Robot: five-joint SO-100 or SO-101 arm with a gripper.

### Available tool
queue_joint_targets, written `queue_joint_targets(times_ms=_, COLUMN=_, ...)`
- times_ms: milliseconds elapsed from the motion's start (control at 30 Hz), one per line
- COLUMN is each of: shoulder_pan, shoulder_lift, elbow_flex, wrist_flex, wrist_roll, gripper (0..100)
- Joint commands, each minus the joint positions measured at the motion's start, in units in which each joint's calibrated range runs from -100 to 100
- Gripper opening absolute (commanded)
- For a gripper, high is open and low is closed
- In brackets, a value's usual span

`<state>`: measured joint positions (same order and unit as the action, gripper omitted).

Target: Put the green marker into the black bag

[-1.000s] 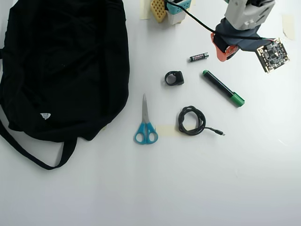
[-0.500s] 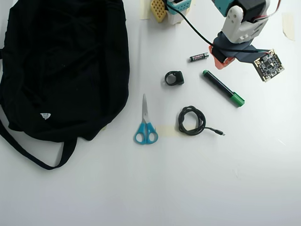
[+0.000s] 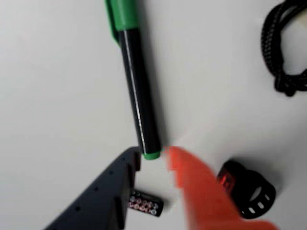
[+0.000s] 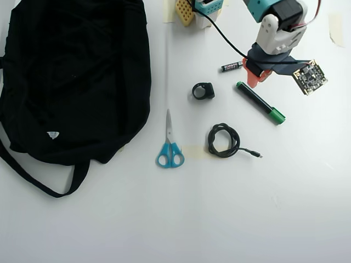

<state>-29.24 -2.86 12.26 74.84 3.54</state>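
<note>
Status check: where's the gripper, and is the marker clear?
Gripper open, empty, at the small green end of the green marker. Marker flat on table, not gripped. Battery right beside the fingers; ring-shaped holder close. Black bag far left in overhead view.

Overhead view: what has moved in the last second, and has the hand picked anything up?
The hand moved down, towards the small green end of the green marker, jaws open, nothing picked up. Marker, black bag, scissors, battery and cable stayed put.
</note>
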Motion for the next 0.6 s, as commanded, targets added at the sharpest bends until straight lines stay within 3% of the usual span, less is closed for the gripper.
queue_joint_targets(times_ms=0, shoulder_pan=0.0, shoulder_lift=-6.6, elbow_flex=5.8, wrist_flex=-5.4, wrist_roll=-0.2, gripper=19)
queue_joint_targets(times_ms=333, shoulder_pan=-0.1, shoulder_lift=-11.4, elbow_flex=19.5, wrist_flex=-18.5, wrist_roll=0.0, gripper=17)
queue_joint_targets(times_ms=567, shoulder_pan=-2.8, shoulder_lift=-11.4, elbow_flex=18.9, wrist_flex=-18.5, wrist_roll=-0.4, gripper=17)
